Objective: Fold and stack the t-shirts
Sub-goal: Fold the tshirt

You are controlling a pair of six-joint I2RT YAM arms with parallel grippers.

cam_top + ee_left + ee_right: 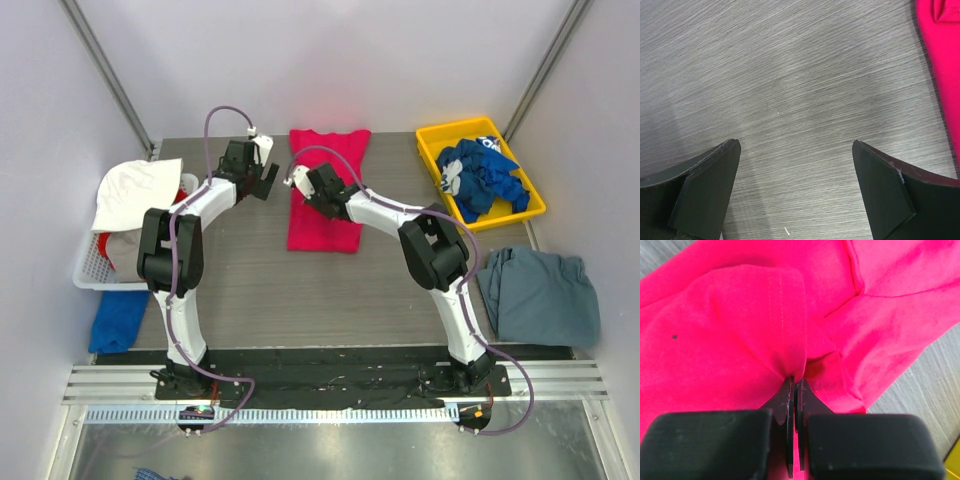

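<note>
The bright pink-red t-shirt point(327, 190) lies as a long folded strip at the back middle of the table. My right gripper point(300, 183) is near its middle, shut on a pinch of the pink cloth point(790, 340). My left gripper point(266, 180) is open and empty above bare table just left of the shirt, whose edge shows in the left wrist view point(945, 65). A slate grey-blue t-shirt point(540, 295) lies at the right. Royal blue t-shirts with white print point(480, 177) are heaped in a yellow tray point(432, 150).
A white basket point(85, 270) at the left holds white and grey cloth point(135, 190). A blue cloth point(118, 320) lies below it on the table's front left corner. Metal frame posts stand at the back corners.
</note>
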